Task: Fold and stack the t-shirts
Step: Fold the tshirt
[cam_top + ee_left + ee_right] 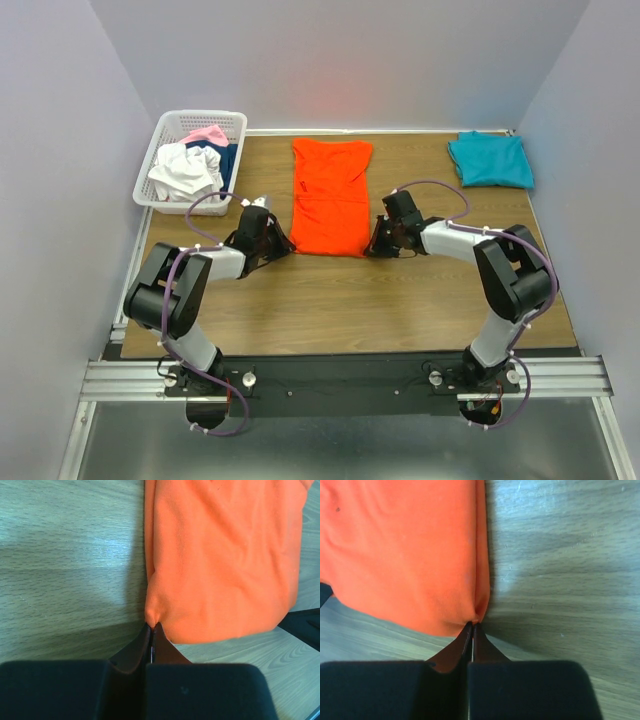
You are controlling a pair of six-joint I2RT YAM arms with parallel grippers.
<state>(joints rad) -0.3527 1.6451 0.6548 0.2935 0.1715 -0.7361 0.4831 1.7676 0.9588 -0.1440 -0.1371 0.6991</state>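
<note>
While the orange-red t-shirt [330, 195] lies flat mid-table [350, 300], both grippers pinch its near corners.
The left gripper [151, 628] has its fingers pressed together on the near-left corner, fabric bunched at the tips. The right gripper [473, 625] is clamped the same way on the near-right corner. The teal-blue t-shirt [490, 160] sits folded at far right. The other shirts [190, 170] (white, pink, navy) are heaped in the basket [160, 140] far left.

Centre: spread t-shirt [331, 197] lies flat, reaching from near the far edge to mid-bench.
Far right corner: folded t-shirt [490, 160], well apart.
Far left corner: basket [203, 114] holding heaped t-shirts [185, 172].
Near corners of the spread t-shirt: left gripper [284, 244] pinches the left, right gripper [372, 246] the right.
</note>
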